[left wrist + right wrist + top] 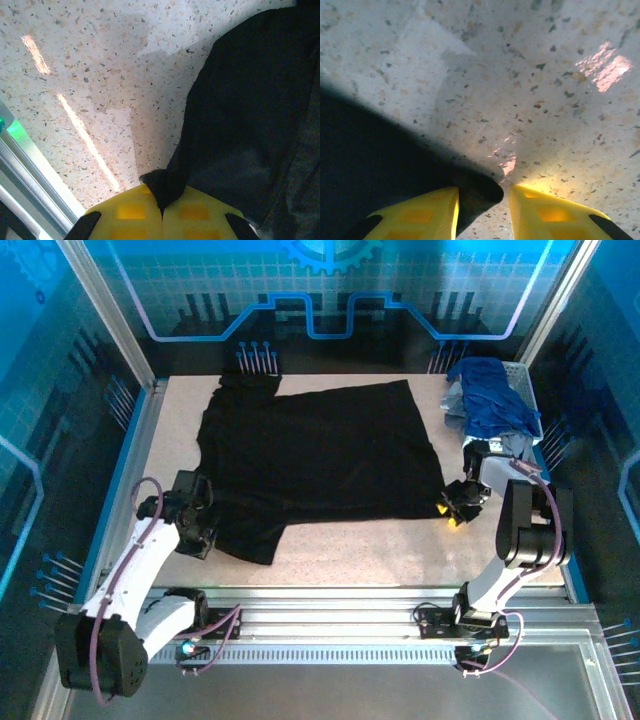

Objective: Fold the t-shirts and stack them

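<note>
Top external view gives us the black t-shirt [320, 455] spread flat over the middle of the table [380, 550], with no print showing; one lobe of cloth reaches toward the far edge and another toward the near edge, both on the table's left side. We see the left gripper [200, 512] down at the shirt's left edge, near the table's left edge; the right gripper [455, 505] is low at the shirt's near right corner. In the far right corner of the table stands the white mesh basket [528, 375]; a crumpled royal blue t-shirt [490, 400] is heaped in it, and a pale grey-blue shirt [515, 445] spills over its near side.

In the left wrist view we find the yellow fingers [132, 215] pressed together on a pinch of the black cloth, which rises between them; the rest of the shirt lies to the right, bare speckled table to the left.

In the right wrist view the yellow fingers [420, 217] stand apart; the jaws are open, and the rounded corner of the black shirt lies on the table in the gap between them.
</note>
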You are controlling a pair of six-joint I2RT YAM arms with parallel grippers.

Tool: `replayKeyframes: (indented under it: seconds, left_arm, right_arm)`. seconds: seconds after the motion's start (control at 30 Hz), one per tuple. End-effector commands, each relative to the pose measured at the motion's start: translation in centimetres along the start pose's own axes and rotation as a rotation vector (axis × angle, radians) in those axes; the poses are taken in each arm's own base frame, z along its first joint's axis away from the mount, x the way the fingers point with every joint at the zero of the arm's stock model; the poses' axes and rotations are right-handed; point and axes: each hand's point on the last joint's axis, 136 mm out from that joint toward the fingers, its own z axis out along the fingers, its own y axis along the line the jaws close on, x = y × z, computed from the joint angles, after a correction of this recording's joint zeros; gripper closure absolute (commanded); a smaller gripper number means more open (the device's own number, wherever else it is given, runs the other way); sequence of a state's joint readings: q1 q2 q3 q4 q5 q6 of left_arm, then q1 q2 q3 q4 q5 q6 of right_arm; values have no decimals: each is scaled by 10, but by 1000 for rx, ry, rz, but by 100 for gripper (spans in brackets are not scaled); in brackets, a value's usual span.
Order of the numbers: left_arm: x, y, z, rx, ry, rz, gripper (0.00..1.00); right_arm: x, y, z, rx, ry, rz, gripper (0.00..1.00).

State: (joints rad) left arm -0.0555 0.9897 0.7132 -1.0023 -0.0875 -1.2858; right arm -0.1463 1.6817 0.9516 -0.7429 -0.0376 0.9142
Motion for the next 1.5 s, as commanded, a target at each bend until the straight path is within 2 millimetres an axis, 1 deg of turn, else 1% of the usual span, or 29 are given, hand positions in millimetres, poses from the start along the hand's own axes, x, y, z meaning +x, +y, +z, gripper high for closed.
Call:
replayKeyframes:
  seconds: [0.0,0.07,0.13,0.17,0.2,0.27,0.33,0.47,0.57,0.73,0.8,0.9,1.0,1.07,1.13,1.23,1.37,1.4,1.43,1.47]
  left_arm:
    - [9,16,0,-39,36,-25,100]
    - [9,17,-3,-38,34,-29,100]
    - [9,17,-8,-32,32,-32,100]
    - [9,18,-12,-31,28,-33,100]
    - [10,21,-16,-36,26,-38,100]
    - [11,30,-23,-45,24,-65,100]
    - [16,42,-26,-52,33,-105,100]
    - [29,70,-28,-89,64,-162,100]
    - [37,83,-30,-101,88,-166,100]
    - [45,96,-41,-118,109,-131,100]
    - [48,98,-45,-114,118,-97,100]
    - [48,99,-47,-112,111,-52,100]
    - [45,88,-47,-84,94,-25,100]
    - [44,73,-47,-39,86,-4,100]
    - [41,57,-48,-3,67,34,100]
    - [35,24,-56,66,22,111,100]
    - [24,-36,-74,204,-61,197,100]
    - [23,-49,-77,222,-72,209,100]
    - [23,-60,-79,231,-77,220,100]
    - [23,-73,-81,243,-78,236,100]
  right_arm:
    - [-4,1,10,-2,15,11,74]
    - [-3,1,7,-1,13,2,85]
    - [-1,3,-2,0,-13,-22,95]
    - [1,4,-9,-2,-32,-43,99]
    - [3,5,-15,4,-48,-62,100]
    - [10,3,-31,25,-83,-101,100]
    - [17,-1,-42,44,-106,-127,100]
    - [31,-12,-52,69,-119,-157,100]
    - [41,-25,-54,95,-106,-172,100]
    - [60,-46,-58,114,-95,-193,100]
    - [71,-61,-53,144,-69,-201,100]
    - [85,-73,-41,144,-21,-201,100]
    - [92,-76,-33,149,4,-200,100]
    - [90,-72,-32,142,-4,-199,100]
    - [85,-66,-36,138,-24,-208,100]
    - [77,-57,-45,139,-50,-228,100]
    - [71,-46,-58,126,-79,-239,100]
    - [70,-47,-59,131,-78,-238,100]
    - [66,-38,-65,111,-93,-239,100]
    - [64,-34,-69,107,-97,-241,100]
